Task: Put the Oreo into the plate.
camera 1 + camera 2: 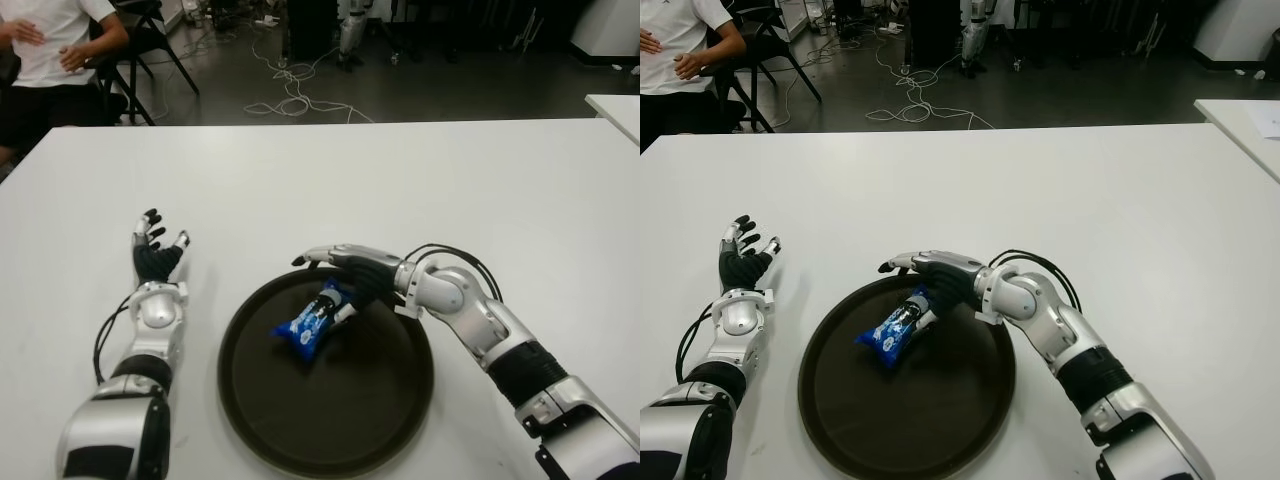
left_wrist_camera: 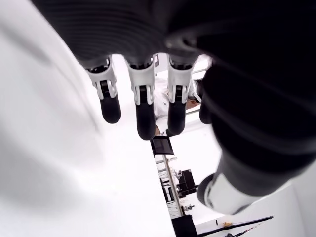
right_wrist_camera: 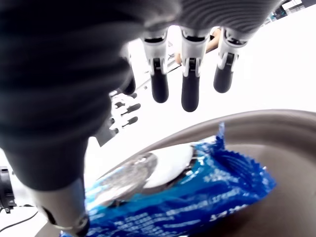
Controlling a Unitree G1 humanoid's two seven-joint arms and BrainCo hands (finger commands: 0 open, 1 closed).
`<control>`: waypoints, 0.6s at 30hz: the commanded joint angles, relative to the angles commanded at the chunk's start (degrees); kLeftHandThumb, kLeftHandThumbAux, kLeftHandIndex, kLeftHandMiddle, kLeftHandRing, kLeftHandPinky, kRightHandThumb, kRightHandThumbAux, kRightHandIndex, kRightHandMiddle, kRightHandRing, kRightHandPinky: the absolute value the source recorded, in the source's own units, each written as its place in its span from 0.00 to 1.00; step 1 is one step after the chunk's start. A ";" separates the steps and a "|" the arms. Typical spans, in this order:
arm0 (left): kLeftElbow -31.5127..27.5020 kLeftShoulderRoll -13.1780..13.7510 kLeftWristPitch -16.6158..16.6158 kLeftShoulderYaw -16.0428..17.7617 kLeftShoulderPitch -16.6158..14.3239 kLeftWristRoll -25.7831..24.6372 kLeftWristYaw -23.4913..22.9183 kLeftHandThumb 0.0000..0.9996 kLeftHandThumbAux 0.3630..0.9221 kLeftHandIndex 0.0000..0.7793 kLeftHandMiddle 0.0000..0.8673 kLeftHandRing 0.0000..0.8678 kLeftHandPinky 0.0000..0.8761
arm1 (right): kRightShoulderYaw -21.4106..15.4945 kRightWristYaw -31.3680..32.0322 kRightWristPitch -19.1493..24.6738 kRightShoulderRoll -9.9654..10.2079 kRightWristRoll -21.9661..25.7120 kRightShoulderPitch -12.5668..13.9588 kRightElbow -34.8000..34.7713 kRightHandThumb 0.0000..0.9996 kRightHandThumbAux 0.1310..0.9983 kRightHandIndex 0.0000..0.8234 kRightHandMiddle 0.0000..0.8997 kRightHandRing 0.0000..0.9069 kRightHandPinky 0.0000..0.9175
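The Oreo (image 1: 312, 322), a blue wrapped packet, lay inside the dark round plate (image 1: 380, 420), in its far-left part, one end toward the far rim and the other pointing to the near left. The right hand (image 1: 345, 272) was over the packet's far end, at the plate's far rim; in its wrist view the fingers (image 3: 189, 94) were extended above the wrapper and not closed around it, so the hand appeared released, though the thumb stood close to the packet and contact could not be ruled out. The left hand (image 1: 157, 254) showed fingers spread above the white table (image 1: 330, 180), left of the plate, holding nothing. Judged risk: on withdrawal a thumb or finger could catch the crinkled wrapper and drag the packet over the rim
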 joint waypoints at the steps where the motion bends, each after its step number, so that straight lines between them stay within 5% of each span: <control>1: 0.02 0.02 0.10 0.06 -0.03 -0.08 -0.13 0.15 0.77 0.20 0.20 0.19 0.17 | -0.04 0.03 0.22 0.01 0.06 0.01 -0.11 0.00 0.76 0.19 0.20 0.19 0.15; 18: -0.03 0.14 -0.46 0.19 0.06 -0.13 -1.07 0.14 0.75 0.23 0.21 0.20 0.16 | -0.51 -2.88 -4.55 0.13 0.37 -0.81 3.84 0.00 0.72 0.25 0.25 0.24 0.21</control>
